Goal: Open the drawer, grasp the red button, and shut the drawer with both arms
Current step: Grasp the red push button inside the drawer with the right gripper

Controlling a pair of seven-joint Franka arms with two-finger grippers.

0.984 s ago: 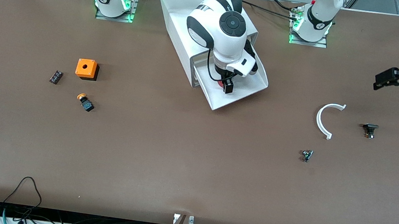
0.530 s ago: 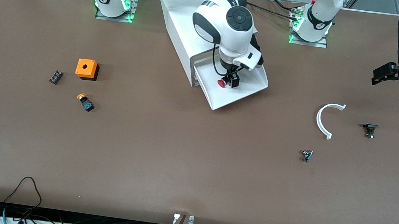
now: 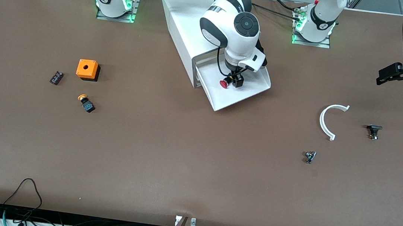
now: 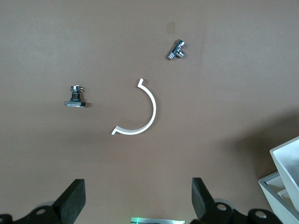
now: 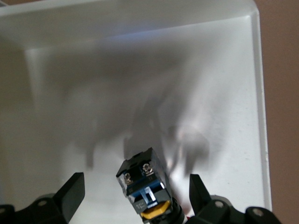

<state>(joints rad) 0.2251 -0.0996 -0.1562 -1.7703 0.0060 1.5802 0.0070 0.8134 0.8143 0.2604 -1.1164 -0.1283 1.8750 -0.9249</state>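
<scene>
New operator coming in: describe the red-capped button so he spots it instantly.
Find the white cabinet between the arms' bases; its drawer stands pulled open. The button lies inside, under the right hand. Its cap is red, whereas the button beside the orange box has an orange cap.

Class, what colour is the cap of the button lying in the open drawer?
Red; the button shows best in the front view.

Even bright overhead light; soft shadows inside drawer (image 5: 140, 70); sharp focus, slight glare.
</scene>
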